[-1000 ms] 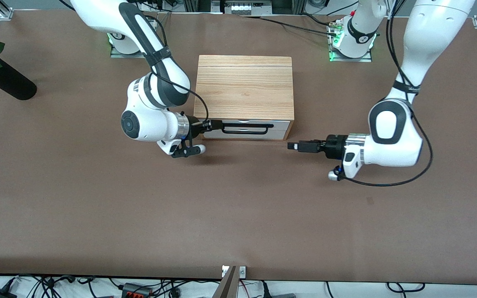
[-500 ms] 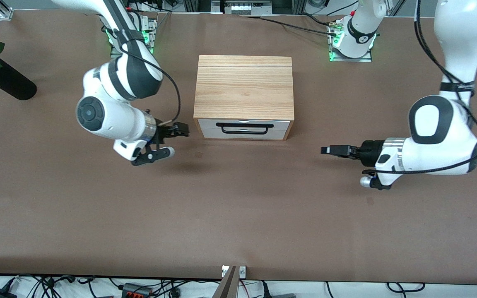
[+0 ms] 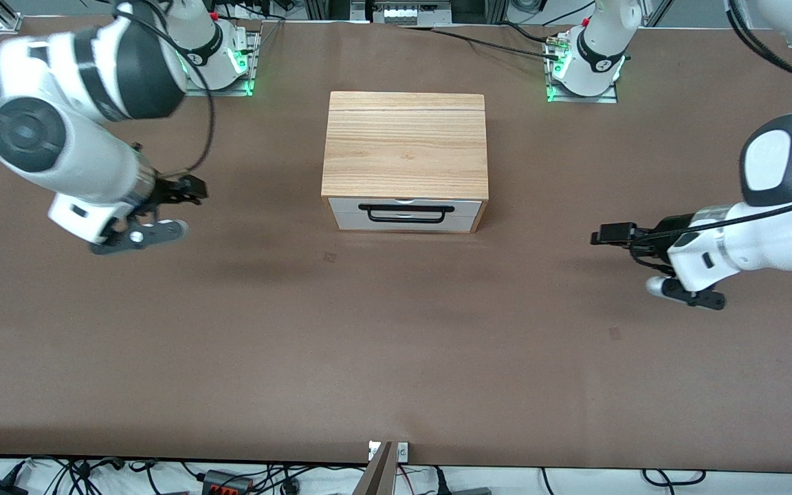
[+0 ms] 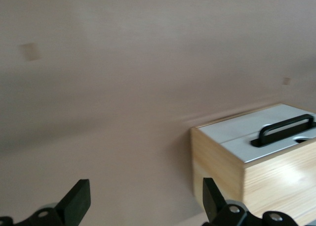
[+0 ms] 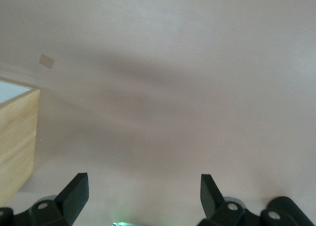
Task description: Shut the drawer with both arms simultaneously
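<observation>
The drawer (image 3: 406,213) has a white front panel and a black bar handle (image 3: 406,208). It sits flush in the light-wood cabinet (image 3: 406,144) at the table's middle. My right gripper (image 3: 193,189) is open and empty, over the bare table between the cabinet and the right arm's end. My left gripper (image 3: 599,236) is open and empty, over the table toward the left arm's end. In the left wrist view the gripper (image 4: 144,201) is wide open, and the drawer front (image 4: 242,137) and handle (image 4: 284,130) show. In the right wrist view the gripper (image 5: 143,192) is wide open, with the cabinet's side (image 5: 17,142) at the edge.
A black vase with a red rose (image 3: 4,130) lies at the right arm's end of the table. The arm bases (image 3: 585,69) stand farther from the front camera than the cabinet. Brown table (image 3: 396,344) spreads nearer to the camera.
Both grippers have drawn away from the drawer front, each toward its own arm's end of the table. The drawer stays flush in the cabinet.
</observation>
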You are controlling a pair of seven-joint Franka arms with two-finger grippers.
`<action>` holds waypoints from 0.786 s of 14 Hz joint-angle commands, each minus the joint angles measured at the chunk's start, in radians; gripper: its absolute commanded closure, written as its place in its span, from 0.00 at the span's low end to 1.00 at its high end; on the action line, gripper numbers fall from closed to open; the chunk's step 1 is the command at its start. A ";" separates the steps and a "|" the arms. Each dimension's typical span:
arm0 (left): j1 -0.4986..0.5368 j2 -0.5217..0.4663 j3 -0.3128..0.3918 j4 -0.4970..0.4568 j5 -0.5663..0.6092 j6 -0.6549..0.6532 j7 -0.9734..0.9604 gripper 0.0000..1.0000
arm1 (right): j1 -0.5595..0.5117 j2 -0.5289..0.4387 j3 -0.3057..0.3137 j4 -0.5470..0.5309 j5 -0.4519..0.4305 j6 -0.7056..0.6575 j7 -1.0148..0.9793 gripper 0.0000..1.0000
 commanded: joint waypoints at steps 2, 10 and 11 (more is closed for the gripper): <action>0.001 -0.170 0.021 -0.022 0.194 -0.033 -0.013 0.00 | -0.068 -0.106 -0.037 0.084 -0.003 -0.162 -0.052 0.00; -0.029 -0.405 0.079 -0.269 0.245 0.047 -0.093 0.00 | -0.495 -0.283 0.311 -0.185 0.008 -0.009 -0.038 0.00; -0.028 -0.424 0.079 -0.296 0.245 0.047 -0.093 0.00 | -0.498 -0.284 0.311 -0.203 0.003 -0.003 -0.041 0.00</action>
